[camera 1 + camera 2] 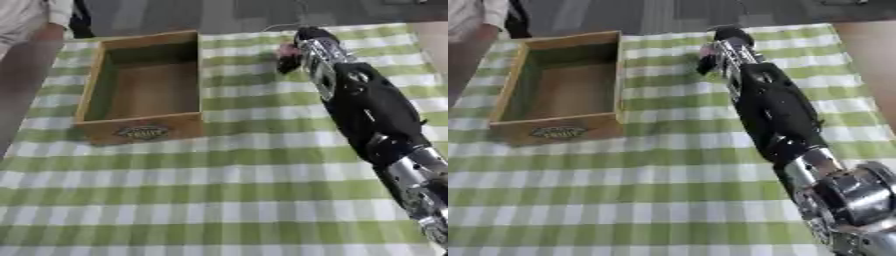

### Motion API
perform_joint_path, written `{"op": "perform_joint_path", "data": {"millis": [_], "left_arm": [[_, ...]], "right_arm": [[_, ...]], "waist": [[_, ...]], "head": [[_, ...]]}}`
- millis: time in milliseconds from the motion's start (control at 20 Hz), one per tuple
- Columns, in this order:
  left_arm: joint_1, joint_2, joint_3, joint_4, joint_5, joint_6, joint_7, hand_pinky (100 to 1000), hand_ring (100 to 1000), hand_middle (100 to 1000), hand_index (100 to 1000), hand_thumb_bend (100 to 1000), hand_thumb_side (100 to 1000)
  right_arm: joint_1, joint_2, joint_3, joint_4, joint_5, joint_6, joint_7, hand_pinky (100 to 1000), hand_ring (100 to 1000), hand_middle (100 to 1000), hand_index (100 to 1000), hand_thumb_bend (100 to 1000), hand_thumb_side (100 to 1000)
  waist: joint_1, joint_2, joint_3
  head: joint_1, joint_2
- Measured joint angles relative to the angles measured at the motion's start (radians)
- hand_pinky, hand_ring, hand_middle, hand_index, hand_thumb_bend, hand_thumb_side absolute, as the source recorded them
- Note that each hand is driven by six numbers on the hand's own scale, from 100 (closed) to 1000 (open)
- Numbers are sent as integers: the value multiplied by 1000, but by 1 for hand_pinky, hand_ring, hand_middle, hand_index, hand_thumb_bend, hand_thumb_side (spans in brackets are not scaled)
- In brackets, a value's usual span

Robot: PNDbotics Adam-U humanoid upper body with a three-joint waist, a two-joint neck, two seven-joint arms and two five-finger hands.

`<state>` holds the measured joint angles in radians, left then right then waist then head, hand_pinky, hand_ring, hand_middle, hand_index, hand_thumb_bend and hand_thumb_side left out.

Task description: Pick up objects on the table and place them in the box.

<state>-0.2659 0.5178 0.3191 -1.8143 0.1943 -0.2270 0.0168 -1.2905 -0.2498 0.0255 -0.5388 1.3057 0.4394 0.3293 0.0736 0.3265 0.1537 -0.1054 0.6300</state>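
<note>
You have a table (219,200) covered in a green-and-white checked cloth (175,220). An open wooden box (144,85) sits on its far left part, label facing you. Nothing shows inside the box.

Open wooden box (144,125) upright, pink object (286,50) right of it

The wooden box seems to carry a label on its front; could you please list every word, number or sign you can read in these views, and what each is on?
Oval emblem on the near front wall of the wooden box: dark with yellowish lettering, too blurred to read.
No other text, number or sign shows, neither on the checked tablecloth nor on the right arm.
</note>
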Motion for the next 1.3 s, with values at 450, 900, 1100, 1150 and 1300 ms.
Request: {"op": "perform_joint_path", "data": {"millis": [450, 900, 1100, 1150, 1300], "left_arm": [[0, -8, 0, 0, 2, -1, 2, 544, 461, 552, 847, 100, 872], [1, -8, 4, 0, 2, 0, 3, 544, 460, 551, 847, 100, 869], [1, -8, 6, 0, 2, 1, 4, 544, 460, 551, 847, 100, 865], [2, -8, 6, 0, 2, 2, 5, 544, 460, 550, 847, 100, 864], [2, -8, 6, -1, 2, 3, 6, 544, 459, 550, 847, 100, 864]], "right_arm": [[0, 9, -1, 13, 45, 18, -41, 723, 785, 554, 734, 100, 406], [2, 17, -5, 9, 31, 54, -161, 659, 725, 477, 557, 100, 420], [3, 17, -3, -6, -4, 58, -200, 642, 709, 469, 511, 100, 437], [3, 17, 0, -12, -15, 58, -208, 634, 702, 461, 494, 100, 444], [2, 17, 1, -29, -44, 63, -232, 616, 687, 433, 459, 100, 464]], "waist": [[0, 3, 0], [-1, 4, 1], [-1, 4, -1], [-2, 4, -1], [-4, 4, -4]], "head": [[-3, 0], [-3, -1], [-2, -1], [-2, -1], [-1, -1]]}}
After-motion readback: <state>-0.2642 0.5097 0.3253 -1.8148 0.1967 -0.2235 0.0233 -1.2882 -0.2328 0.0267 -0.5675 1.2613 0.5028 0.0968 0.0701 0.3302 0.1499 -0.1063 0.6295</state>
